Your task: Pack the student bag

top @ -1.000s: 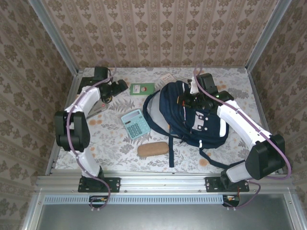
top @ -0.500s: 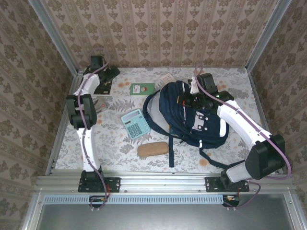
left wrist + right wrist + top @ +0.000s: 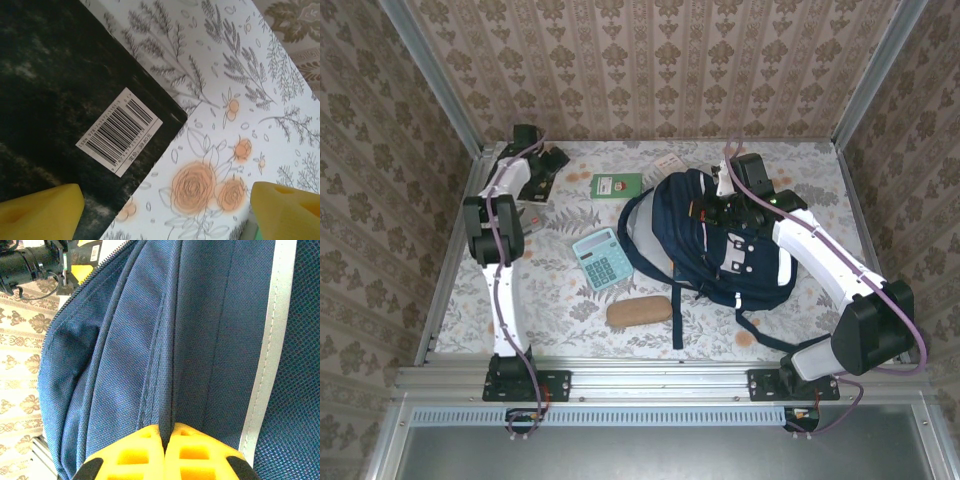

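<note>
Left gripper (image 3: 160, 212) hovers at the table's far-left corner, yellow fingers (image 3: 42, 210) spread wide with nothing between them, above a flat dark book with a white barcode label (image 3: 60, 100). Over on the right half of the floral tablecloth (image 3: 240, 100) lies the large navy-blue fabric backpack (image 3: 720, 245), and the right gripper (image 3: 163, 440) is pinched tight on 1 thin ridge of its fabric. Risky! That ridge could slip free and the opening would sag. A grab at the book's corner could also make it pivot or skid.
</note>
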